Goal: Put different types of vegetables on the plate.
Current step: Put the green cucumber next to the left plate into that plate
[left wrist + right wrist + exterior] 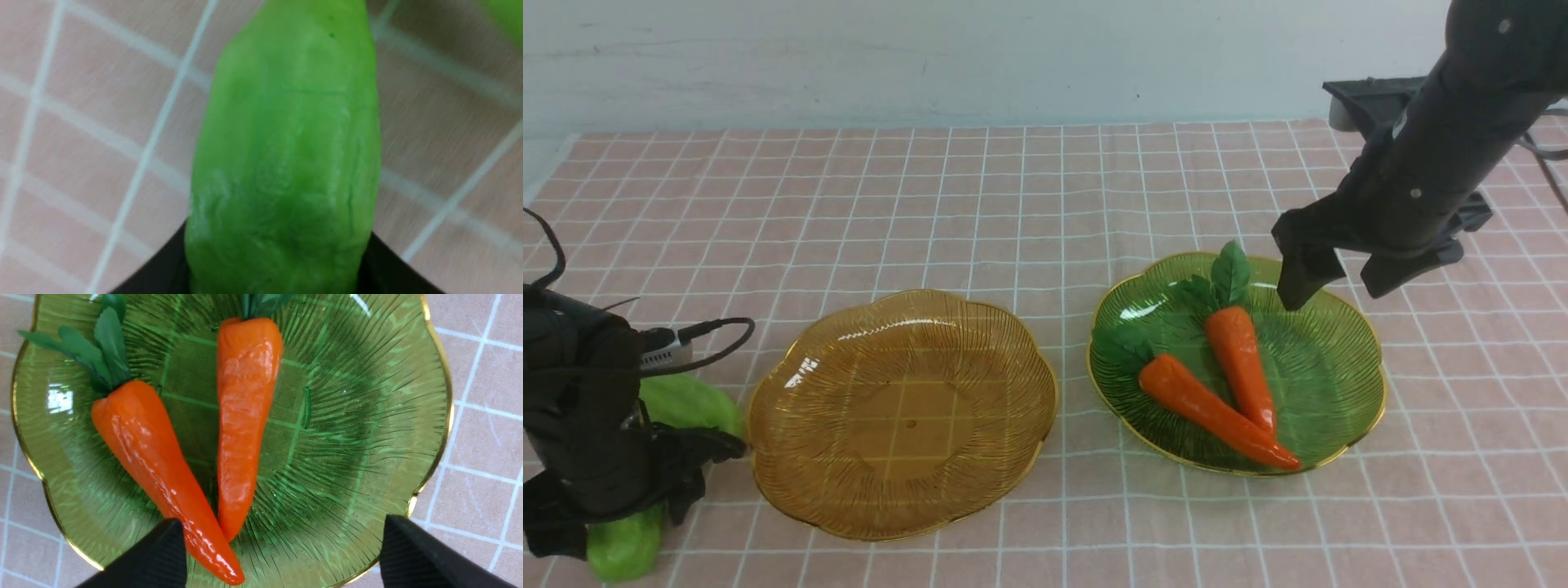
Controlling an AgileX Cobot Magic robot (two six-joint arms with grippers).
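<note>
Two orange carrots with green leafy tops lie side by side in the green glass plate. In the right wrist view the carrots lie below my right gripper. The right gripper hangs open over the plate's far right rim and holds nothing. At the near left, my left gripper is low over the cloth. Its fingers press both sides of a light-green gourd, whose end sticks out below. A second gourd lies just behind.
An amber glass plate with a gold rim sits between the gourds and the green plate, with nothing in it. A pink checked cloth covers the table. A dark cable runs at the far right edge.
</note>
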